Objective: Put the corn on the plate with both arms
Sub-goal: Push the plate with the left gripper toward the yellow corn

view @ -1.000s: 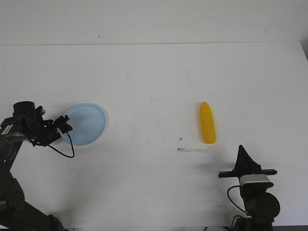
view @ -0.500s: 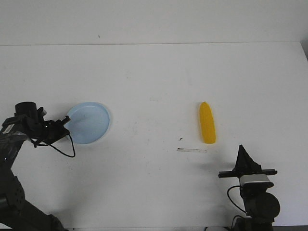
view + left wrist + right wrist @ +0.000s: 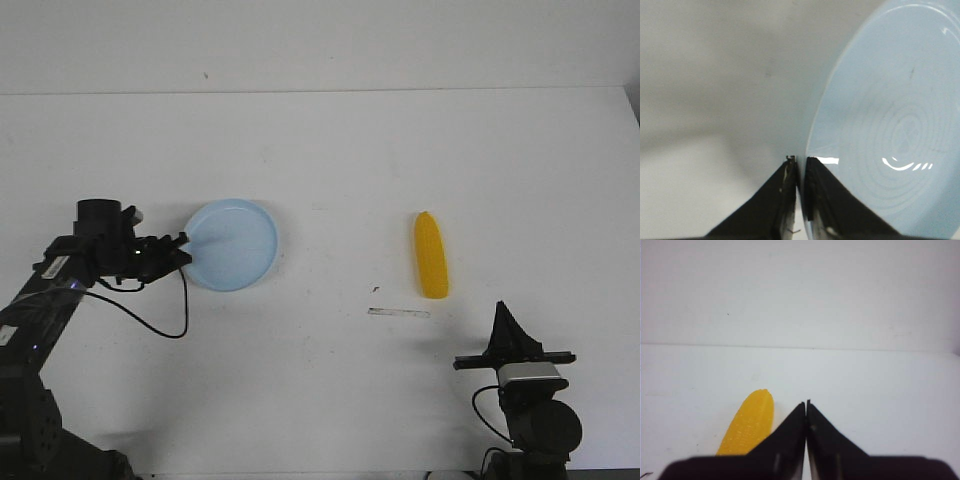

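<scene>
The pale blue plate (image 3: pixel 235 244) is held up left of the table's middle, with my left gripper (image 3: pixel 184 253) shut on its left rim. In the left wrist view the plate (image 3: pixel 890 125) fills one side, and the rim sits pinched between the left gripper's (image 3: pixel 801 161) dark fingers. The yellow corn (image 3: pixel 431 256) lies on the table to the right, pointing away from me. My right gripper (image 3: pixel 503 312) hangs shut and empty near the front edge, a little to the right of the corn. The right wrist view shows the corn (image 3: pixel 747 422) beside the right gripper (image 3: pixel 806 403), not touching.
A thin pale strip of tape (image 3: pixel 398 312) lies just in front of the corn, with a small dark speck beside it. The white table (image 3: pixel 330 170) ends at a far edge along a pale wall.
My left gripper has lifted the plate and carried it rightward over the table, toward the middle. The corn and the right arm have stayed where they were.
</scene>
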### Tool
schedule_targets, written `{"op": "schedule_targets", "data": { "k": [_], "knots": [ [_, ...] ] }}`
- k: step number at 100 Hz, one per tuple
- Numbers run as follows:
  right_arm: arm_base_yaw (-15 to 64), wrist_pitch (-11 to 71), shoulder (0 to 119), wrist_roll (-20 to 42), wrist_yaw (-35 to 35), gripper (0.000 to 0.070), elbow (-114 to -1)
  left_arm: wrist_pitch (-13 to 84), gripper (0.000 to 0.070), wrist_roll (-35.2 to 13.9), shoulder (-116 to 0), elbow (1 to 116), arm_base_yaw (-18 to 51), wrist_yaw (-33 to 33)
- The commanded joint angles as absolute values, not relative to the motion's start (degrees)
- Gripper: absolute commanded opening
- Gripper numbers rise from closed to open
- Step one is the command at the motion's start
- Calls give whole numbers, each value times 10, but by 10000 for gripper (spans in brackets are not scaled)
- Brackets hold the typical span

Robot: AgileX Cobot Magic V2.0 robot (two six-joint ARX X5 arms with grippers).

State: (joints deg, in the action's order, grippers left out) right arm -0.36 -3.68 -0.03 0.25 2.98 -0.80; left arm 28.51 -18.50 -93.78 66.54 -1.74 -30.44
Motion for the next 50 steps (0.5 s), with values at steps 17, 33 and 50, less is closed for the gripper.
{"op": "schedule_targets", "data": {
  "k": [17, 33, 50],
  "knots": [
    [-2, -43, 1, 1, 30, 0, -7, 223, 1, -236, -945, 670, 106, -273],
    [-2, -43, 1, 1, 30, 0, -7, 208, 1, -278, -947, 670, 170, -221],
    [-2, -43, 1, 1, 30, 0, -7, 208, 1, -328, -949, 670, 211, -205]
  ]
}}
